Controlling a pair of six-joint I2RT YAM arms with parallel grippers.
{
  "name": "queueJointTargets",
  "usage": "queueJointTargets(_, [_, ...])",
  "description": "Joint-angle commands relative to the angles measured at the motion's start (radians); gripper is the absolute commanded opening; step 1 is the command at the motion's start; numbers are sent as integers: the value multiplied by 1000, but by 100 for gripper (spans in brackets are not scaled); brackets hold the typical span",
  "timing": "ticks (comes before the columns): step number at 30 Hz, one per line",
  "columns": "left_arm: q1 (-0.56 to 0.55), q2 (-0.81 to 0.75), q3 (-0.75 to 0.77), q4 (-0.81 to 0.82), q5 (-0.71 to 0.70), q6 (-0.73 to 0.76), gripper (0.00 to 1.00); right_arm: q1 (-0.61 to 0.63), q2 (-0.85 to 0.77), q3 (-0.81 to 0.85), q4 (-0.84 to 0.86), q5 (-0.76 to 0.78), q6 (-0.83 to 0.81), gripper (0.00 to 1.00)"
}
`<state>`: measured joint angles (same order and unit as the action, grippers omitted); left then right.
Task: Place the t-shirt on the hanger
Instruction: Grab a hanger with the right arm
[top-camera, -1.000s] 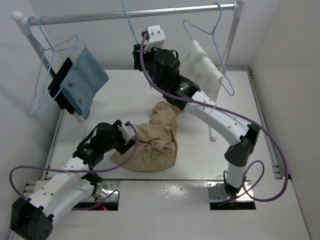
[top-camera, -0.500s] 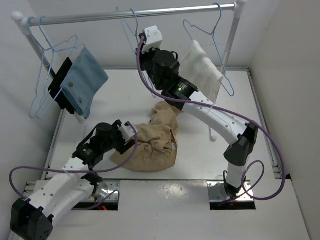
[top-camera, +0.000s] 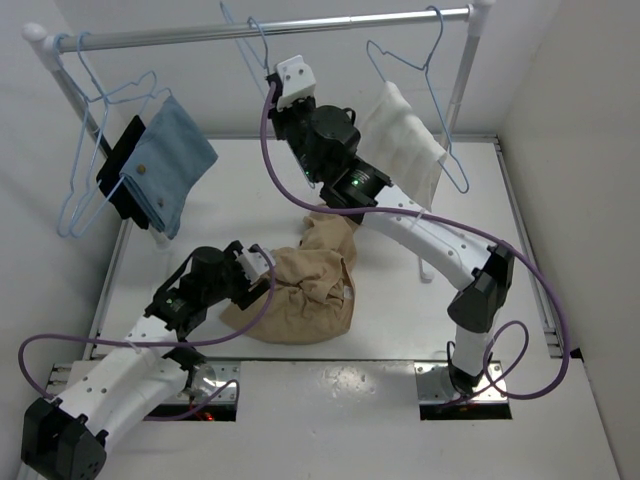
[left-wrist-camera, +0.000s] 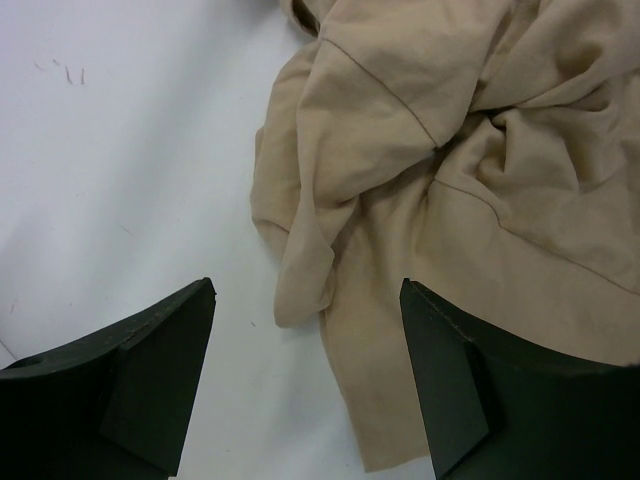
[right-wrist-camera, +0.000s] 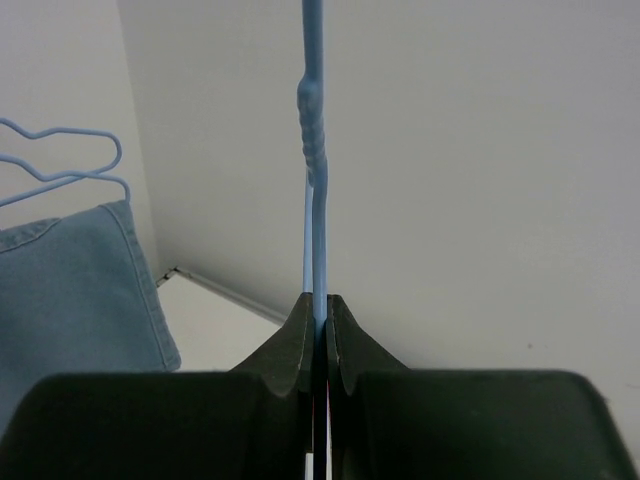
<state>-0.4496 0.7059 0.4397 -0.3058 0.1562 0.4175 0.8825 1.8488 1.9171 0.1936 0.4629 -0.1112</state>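
Note:
The tan t-shirt (top-camera: 310, 290) lies crumpled on the white table, mid-front; in the left wrist view its folds (left-wrist-camera: 450, 150) fill the upper right. My left gripper (top-camera: 262, 265) (left-wrist-camera: 308, 288) hovers open over the shirt's left hem and holds nothing. The light-blue wire hanger (top-camera: 250, 35) rises with its hook by the rail at the top centre. My right gripper (top-camera: 278, 98) (right-wrist-camera: 318, 305) is shut on the wire just below the hanger's twisted neck (right-wrist-camera: 314, 150). The right arm hides part of the hanger's triangular frame.
A grey rail (top-camera: 350, 20) on white posts spans the back. Light-blue hangers with a blue cloth (top-camera: 170, 160) hang at the left, next to a black block (top-camera: 125, 165). A hanger draped with white cloth (top-camera: 405, 135) hangs at the right. Walls close in behind and to the right.
My right gripper closed on the hanger's wire, then shifted up and left with it; the hook swung left along the rail. The left arm and the t-shirt stayed put.

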Motion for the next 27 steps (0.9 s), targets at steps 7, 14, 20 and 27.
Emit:
queueJointTargets(7, [12, 4, -4, 27, 14, -3, 80, 7, -55, 23, 144, -20, -73, 0])
queueJointTargets(14, [12, 4, -4, 27, 14, -3, 80, 7, -89, -44, 165, -20, -62, 0])
queueJointTargets(20, [12, 14, -4, 27, 25, -3, 80, 7, -146, -108, 121, -76, -42, 0])
queueJointTargets(27, [12, 35, -4, 27, 36, 7, 80, 7, -275, -273, 126, -113, -9, 0])
